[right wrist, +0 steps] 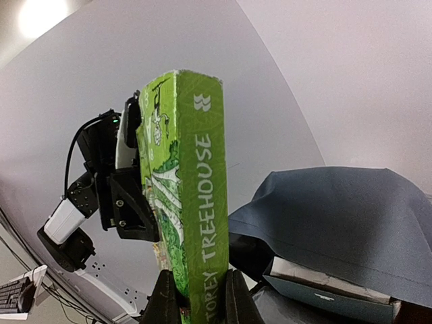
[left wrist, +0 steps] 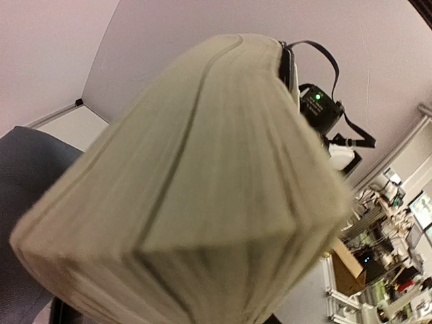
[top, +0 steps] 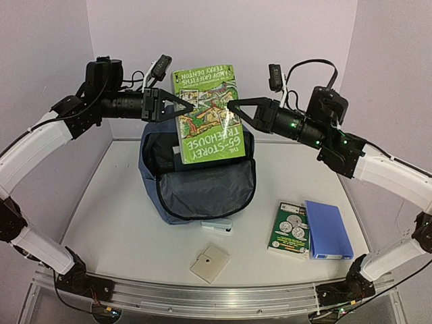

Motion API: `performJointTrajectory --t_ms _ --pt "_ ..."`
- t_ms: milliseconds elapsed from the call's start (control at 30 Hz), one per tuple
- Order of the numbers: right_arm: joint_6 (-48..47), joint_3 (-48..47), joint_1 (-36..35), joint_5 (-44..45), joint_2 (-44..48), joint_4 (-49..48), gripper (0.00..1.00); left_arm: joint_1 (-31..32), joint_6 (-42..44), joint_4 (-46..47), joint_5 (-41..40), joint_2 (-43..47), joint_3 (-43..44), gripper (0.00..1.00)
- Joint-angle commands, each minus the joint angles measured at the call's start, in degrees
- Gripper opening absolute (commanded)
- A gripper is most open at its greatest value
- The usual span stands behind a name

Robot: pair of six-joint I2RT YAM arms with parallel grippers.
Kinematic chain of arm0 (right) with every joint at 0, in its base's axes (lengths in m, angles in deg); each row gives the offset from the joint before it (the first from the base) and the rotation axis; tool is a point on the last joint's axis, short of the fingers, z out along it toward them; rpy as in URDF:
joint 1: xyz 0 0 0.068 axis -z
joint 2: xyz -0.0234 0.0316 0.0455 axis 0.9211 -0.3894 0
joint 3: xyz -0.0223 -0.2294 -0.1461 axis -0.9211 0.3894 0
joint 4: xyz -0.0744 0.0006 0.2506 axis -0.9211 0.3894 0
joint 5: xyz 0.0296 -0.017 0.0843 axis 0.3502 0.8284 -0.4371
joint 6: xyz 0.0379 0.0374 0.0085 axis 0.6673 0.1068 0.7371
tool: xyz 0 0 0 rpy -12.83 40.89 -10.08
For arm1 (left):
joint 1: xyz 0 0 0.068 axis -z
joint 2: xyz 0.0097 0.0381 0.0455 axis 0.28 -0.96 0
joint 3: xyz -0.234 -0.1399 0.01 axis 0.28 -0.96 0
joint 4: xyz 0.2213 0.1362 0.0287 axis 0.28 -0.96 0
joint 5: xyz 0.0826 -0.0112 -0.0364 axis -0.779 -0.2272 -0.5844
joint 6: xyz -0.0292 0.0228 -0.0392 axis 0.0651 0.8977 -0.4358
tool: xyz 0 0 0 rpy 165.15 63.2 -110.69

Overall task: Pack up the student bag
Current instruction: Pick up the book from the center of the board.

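A green paperback, the book point(top: 208, 115), hangs upright in the air over the open student bag point(top: 202, 192), a slate-blue backpack whose grey-lined flap is folded toward me. My right gripper point(top: 233, 106) is shut on the spine side; in the right wrist view its black fingers point(right wrist: 165, 297) press both covers of the book point(right wrist: 196, 189). My left gripper point(top: 187, 106) meets the opposite page edge, and one of its fingers point(right wrist: 131, 209) lies flat on the cover. The left wrist view is filled with blurred pages point(left wrist: 202, 169), which hide that gripper's jaws.
On the table to the right of the bag lie a green-and-white booklet point(top: 289, 229) and a blue box point(top: 328, 229). A beige square point(top: 210, 263) sits near the front rail. A small white item point(top: 217, 227) rests at the bag's front. A flat box point(right wrist: 324, 280) shows inside the bag.
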Motion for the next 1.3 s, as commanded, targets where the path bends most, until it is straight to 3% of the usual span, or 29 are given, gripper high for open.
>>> performJointTrajectory --t_ms 0,167,233,600,967,1100,1167,1267 --pt "-1.77 -1.86 -0.22 5.03 1.52 -5.01 0.12 -0.17 0.50 1.04 1.46 1.85 -0.97 0.02" --pt "-11.69 -5.86 -0.18 8.27 2.86 12.93 0.91 -0.17 6.08 -6.68 -0.99 1.98 -0.64 0.00" --pt "-15.75 -8.63 -0.25 8.07 2.88 22.00 0.98 -0.17 9.86 -11.10 0.97 1.11 0.39 0.00" --pt "-29.93 -28.59 -0.20 0.40 -7.12 52.81 0.98 1.50 22.69 -28.31 10.16 -3.28 5.38 0.00" --pt "-36.10 -38.56 -0.30 -12.46 -18.51 64.10 0.96 5.63 28.06 -35.33 10.39 -6.33 9.75 0.00" --pt "-37.80 -39.50 -0.42 -19.46 -20.87 64.12 0.75 5.90 28.63 -35.51 8.48 -6.85 10.48 0.00" --pt "-38.65 -40.07 -0.56 -22.13 -21.43 63.94 0.52 5.90 28.61 -34.89 7.09 -6.64 10.68 0.00" --pt "-39.52 -39.81 -0.58 -24.68 -20.46 63.28 0.28 5.90 27.88 -33.10 4.58 -5.97 10.16 0.00"
